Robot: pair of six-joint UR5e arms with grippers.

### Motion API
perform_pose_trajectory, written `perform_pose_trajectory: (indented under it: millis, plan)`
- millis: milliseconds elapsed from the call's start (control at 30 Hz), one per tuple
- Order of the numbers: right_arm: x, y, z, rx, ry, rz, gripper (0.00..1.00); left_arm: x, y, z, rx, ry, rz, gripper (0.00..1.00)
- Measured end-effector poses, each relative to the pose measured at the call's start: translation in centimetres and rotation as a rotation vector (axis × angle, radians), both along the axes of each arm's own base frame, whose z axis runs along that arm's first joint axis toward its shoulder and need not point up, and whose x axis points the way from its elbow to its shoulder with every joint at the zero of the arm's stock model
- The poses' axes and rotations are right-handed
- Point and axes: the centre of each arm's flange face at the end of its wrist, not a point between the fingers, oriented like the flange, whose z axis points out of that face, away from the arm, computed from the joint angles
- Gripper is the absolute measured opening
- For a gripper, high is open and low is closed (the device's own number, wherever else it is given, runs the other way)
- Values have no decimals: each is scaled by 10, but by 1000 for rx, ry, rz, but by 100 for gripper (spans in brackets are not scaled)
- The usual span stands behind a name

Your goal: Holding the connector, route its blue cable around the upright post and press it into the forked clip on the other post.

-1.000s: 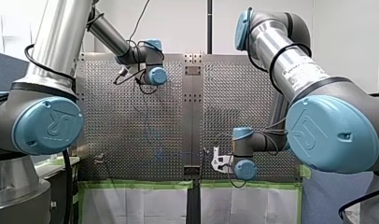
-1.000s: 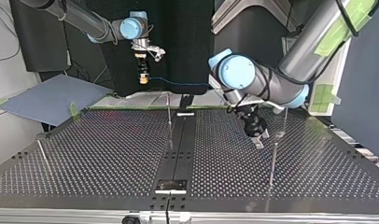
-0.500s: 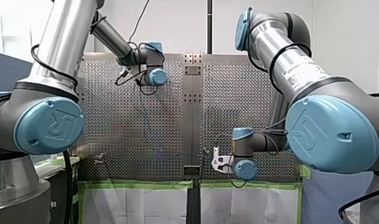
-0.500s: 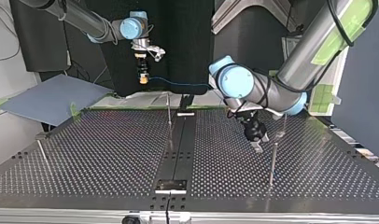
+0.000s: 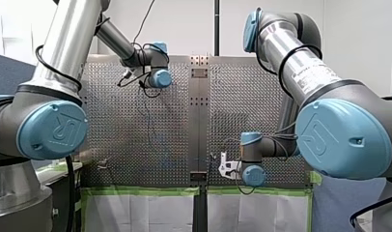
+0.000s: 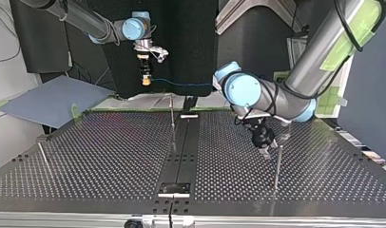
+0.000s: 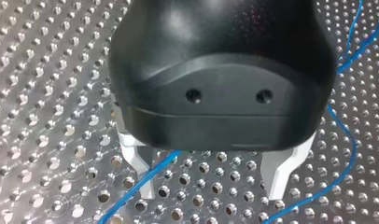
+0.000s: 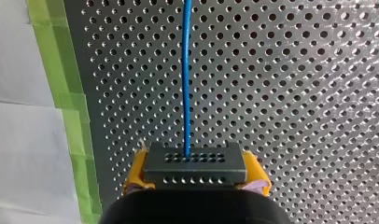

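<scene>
Upper left in the top view, my right jaws are clamping the rigid connector (image 8: 195,169), probably the soundest handhold; its blue cable (image 8: 187,70) is looking light and floppy. My left jaws are standing apart.

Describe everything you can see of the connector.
The connector is a dark grey, flat rectangular block, plastic by its look, with rows of small holes across it. My right end effector grips it by its two short ends between yellow pads. The blue cable leaves its middle and runs straight ahead, above the perforated table.
</scene>
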Motion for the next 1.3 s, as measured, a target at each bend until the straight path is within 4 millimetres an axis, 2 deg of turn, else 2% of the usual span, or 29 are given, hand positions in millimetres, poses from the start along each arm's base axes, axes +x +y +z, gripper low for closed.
perform_pose_trajectory:
  millis: [200,567,900,1300]
  plan:
    - [0,0,0,0,0,0,0,-1,-5,-4,7,24,-8,100]
    - [0,0,0,2,1,0,0,1,-21,-54,17,110,-5,100]
    - [0,0,0,1,1,-1,0,-8,-20,-79,20,122,-6,100]
    - [0,0,0,4,2,-1,0,-19,-21,-97,21,125,-16,100]
